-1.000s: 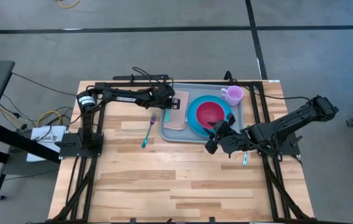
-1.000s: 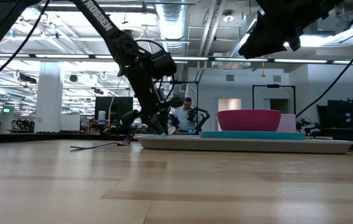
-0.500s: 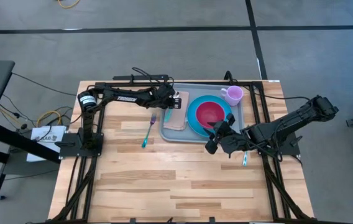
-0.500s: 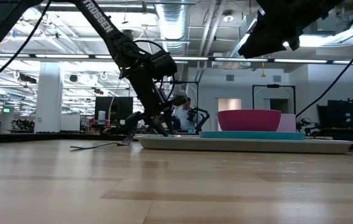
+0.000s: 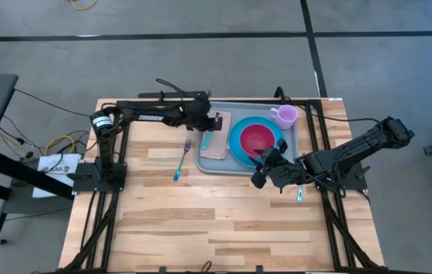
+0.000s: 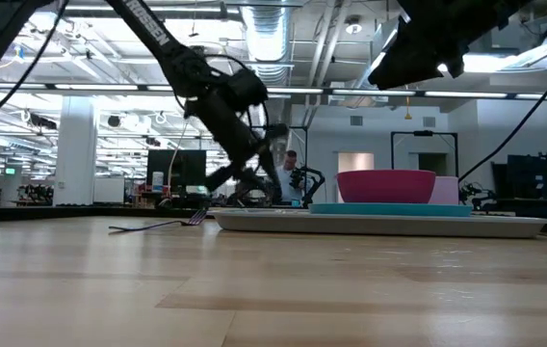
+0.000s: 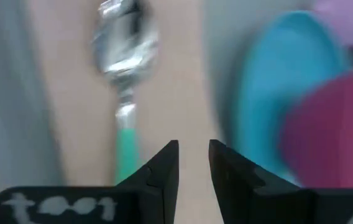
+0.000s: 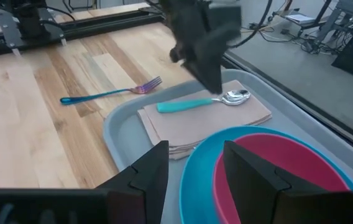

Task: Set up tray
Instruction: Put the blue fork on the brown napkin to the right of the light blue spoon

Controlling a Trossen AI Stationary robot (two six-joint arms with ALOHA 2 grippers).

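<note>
The grey-blue tray [image 5: 296, 142] lies at the table's far middle. On it are a beige napkin [image 5: 214, 146], a blue plate [image 5: 236, 144] with a pink bowl [image 5: 258, 139], and a lilac mug [image 5: 284, 116]. A teal-handled spoon [image 8: 204, 102] lies on the napkin. My left gripper [image 5: 216, 122] hovers just above the spoon [image 7: 124, 46], fingers slightly open and empty. My right gripper [image 5: 265, 165] hangs open over the tray's near edge, beside the plate [image 8: 226, 149], touching nothing.
A fork with a blue handle [image 5: 182, 160] lies on the wood left of the tray, its tines toward the far edge. A teal-handled utensil [image 5: 300, 196] lies under my right arm. The near half of the table [image 5: 201, 228] is bare wood.
My left gripper has risen from the napkin and drawn slightly toward the table's far edge. The spoon has stayed lying on the napkin.
</note>
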